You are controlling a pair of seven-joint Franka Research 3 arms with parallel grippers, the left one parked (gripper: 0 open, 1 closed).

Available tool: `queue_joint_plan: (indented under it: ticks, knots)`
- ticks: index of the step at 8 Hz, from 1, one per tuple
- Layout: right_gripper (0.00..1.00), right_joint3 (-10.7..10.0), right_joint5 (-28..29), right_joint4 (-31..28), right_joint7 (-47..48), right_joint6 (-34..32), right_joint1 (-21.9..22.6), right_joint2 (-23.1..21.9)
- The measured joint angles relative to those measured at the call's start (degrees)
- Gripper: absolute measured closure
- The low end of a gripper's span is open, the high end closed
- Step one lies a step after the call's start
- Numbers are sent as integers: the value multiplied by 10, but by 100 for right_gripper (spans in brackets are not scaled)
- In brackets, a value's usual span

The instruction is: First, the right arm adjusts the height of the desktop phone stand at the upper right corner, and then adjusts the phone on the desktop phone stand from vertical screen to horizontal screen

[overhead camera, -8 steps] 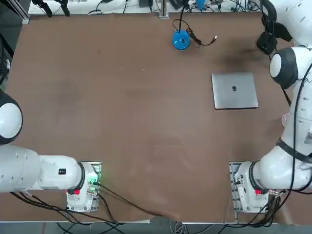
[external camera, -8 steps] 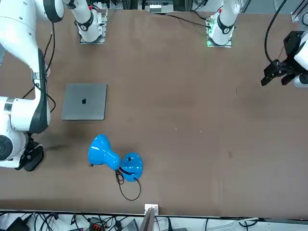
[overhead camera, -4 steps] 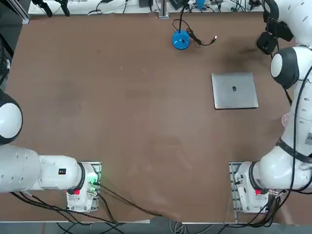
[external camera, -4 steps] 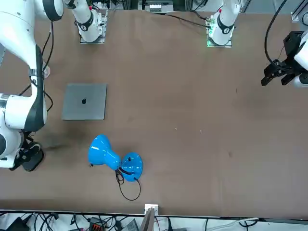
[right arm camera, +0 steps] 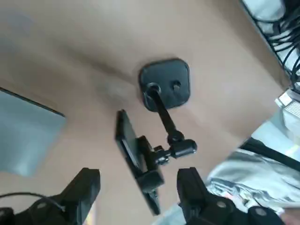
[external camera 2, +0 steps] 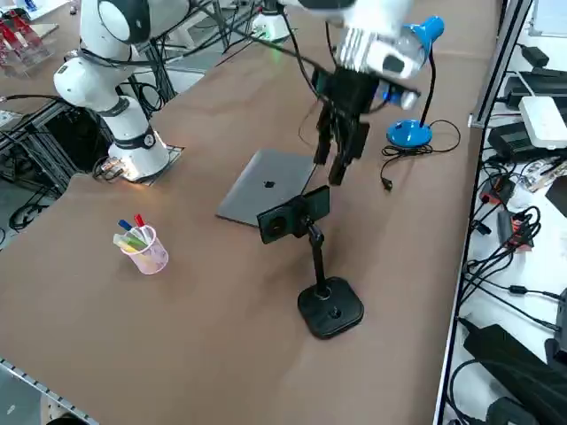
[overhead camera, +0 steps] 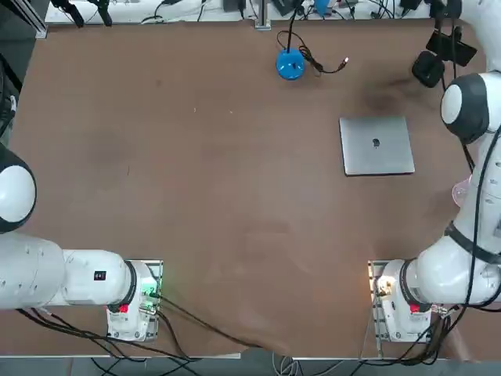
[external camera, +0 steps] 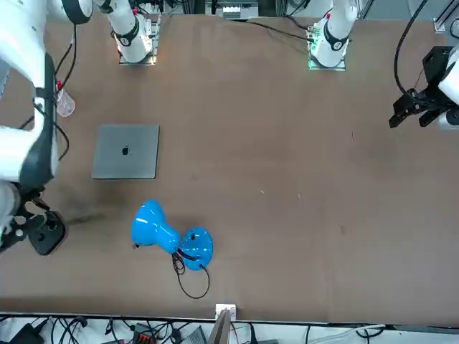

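Swung farther out toward its own right side than a moment ago, the right arm point(overhead camera: 477, 168) leaves more of the pink pen cup point(external camera 2: 156, 258) uncovered. Nearest me on the table point(external camera 2: 204, 328) stands the black phone stand point(external camera 2: 330, 307), the phone point(external camera 2: 282, 221) clamped sideways at its top, long edge roughly level. Beyond it hangs the right hand point(right arm camera: 139, 174), fingers spread wide apart and gripping nothing, with the closed silver laptop point(external camera 2: 266, 187) behind the phone and the blue desk lamp point(external camera 2: 409, 134) farther off.
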Motion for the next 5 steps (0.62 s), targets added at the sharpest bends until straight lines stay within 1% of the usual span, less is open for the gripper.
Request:
queue_joint_plan:
  ticks: [2, 3, 5]
  knots:
    - [0, -2, 86, 0, 33, -9, -15, -47]
    - [0, -2, 117, -1, 44, -14, -23, -67]
    - [0, -1, 140, -7, 96, -41, -27, -100]
